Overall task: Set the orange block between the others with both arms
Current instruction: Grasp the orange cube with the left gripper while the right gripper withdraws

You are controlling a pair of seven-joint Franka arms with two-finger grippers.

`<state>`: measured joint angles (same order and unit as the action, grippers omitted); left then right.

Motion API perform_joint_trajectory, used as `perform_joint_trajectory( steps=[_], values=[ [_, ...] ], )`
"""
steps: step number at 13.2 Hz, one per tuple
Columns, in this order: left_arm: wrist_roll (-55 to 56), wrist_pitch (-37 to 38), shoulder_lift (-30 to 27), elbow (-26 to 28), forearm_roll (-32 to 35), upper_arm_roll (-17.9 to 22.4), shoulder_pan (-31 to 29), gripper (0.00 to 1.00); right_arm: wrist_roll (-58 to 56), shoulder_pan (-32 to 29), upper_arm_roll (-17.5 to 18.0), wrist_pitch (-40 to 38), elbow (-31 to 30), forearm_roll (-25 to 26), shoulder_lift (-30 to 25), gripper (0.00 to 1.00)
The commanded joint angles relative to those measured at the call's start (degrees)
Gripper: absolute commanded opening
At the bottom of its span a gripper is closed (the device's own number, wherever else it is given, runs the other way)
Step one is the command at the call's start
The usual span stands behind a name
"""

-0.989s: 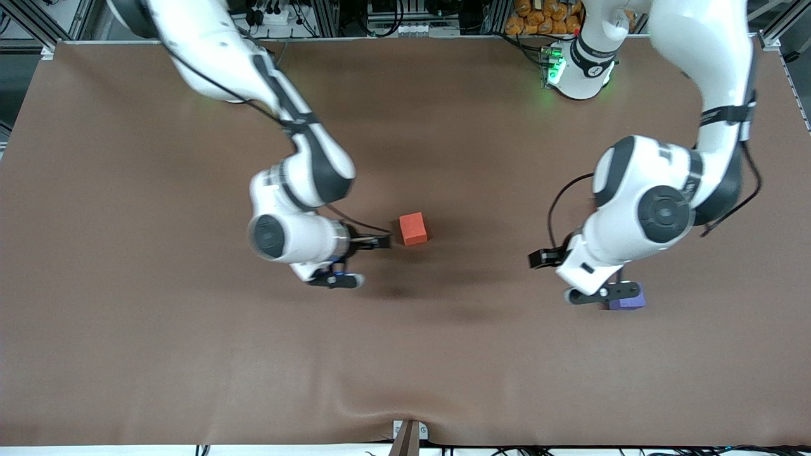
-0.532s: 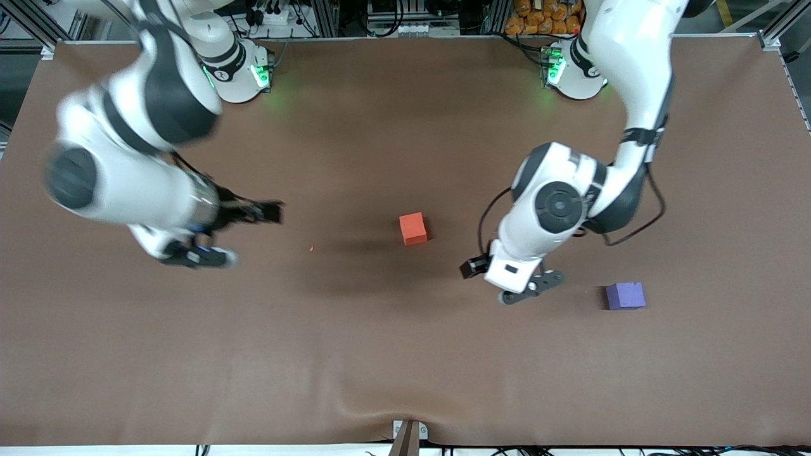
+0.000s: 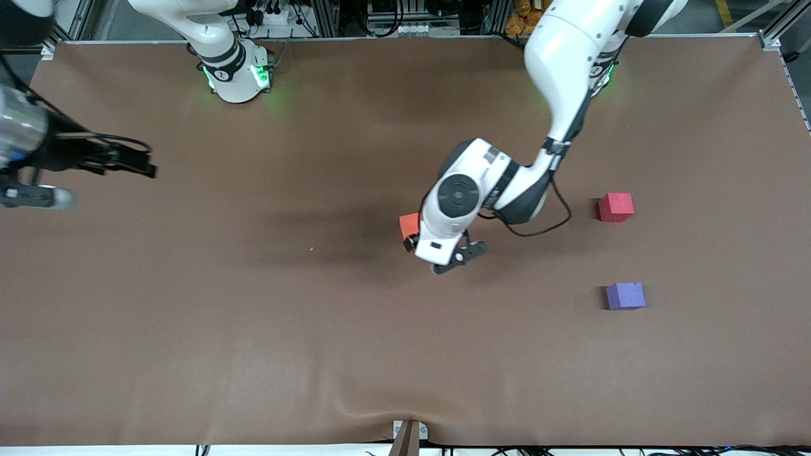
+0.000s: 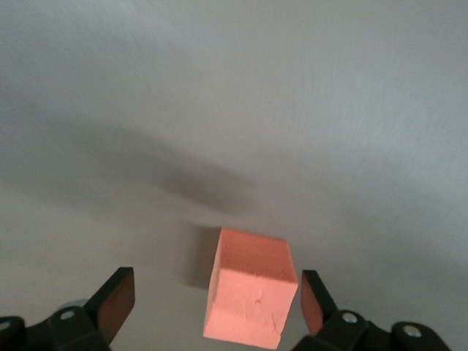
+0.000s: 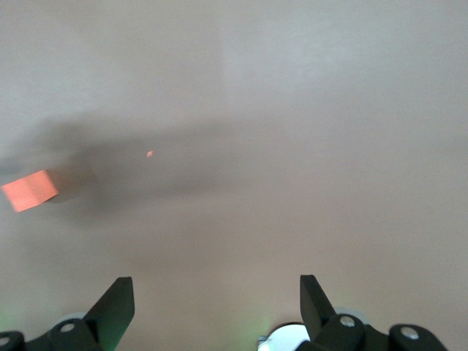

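The orange block (image 3: 408, 224) sits mid-table, partly covered by my left arm's wrist. My left gripper (image 3: 457, 258) hovers open well above the table beside it. In the left wrist view the orange block (image 4: 251, 287) shows between the spread fingers (image 4: 117, 296) without touching either, and my left gripper (image 4: 213, 294) holds nothing. The pinkish-red cube (image 3: 616, 207) and the purple cube (image 3: 625, 296) lie apart toward the left arm's end, the purple one nearer the front camera. My right gripper (image 3: 119, 169) is open and empty over the table's edge at the right arm's end, and in its wrist view the right gripper (image 5: 216, 292) sees the orange block (image 5: 29, 190) far off.
A brown cloth (image 3: 253, 329) covers the whole table. A tiny orange crumb (image 3: 311, 248) lies on it between the orange block and the right arm's end. Green-lit arm bases (image 3: 237, 76) stand along the edge farthest from the front camera.
My left arm swung from above the purple cube to the orange block, uncovering the pinkish-red cube. My right arm pulled away from the orange block to its own end of the table.
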<state>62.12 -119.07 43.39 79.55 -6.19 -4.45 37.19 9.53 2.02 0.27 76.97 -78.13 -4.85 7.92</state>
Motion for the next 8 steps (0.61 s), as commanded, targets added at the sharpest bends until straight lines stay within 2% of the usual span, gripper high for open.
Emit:
perform_joint_trajectory(
  steps=[1, 5, 8],
  values=[
    [-0.16, 0.15, 1.52, -1.24, -0.14, 0.76, 2.18, 1.0, -5.64, -3.41, 1.84, 0.38, -2.02, 3.61, -3.17, 1.0],
    [-0.16, 0.07, 3.71, -1.33, 3.91, 0.67, 3.94, 1.0, -9.79, -5.88, 1.48, 0.55, -2.72, 4.75, -3.08, 1.0],
    [-0.42, -1.42, 3.89, -1.33, 4.0, 0.76, 4.47, 1.0, -10.59, -4.13, 1.4, 0.64, -2.72, 9.32, -3.08, 1.0]
  ],
)
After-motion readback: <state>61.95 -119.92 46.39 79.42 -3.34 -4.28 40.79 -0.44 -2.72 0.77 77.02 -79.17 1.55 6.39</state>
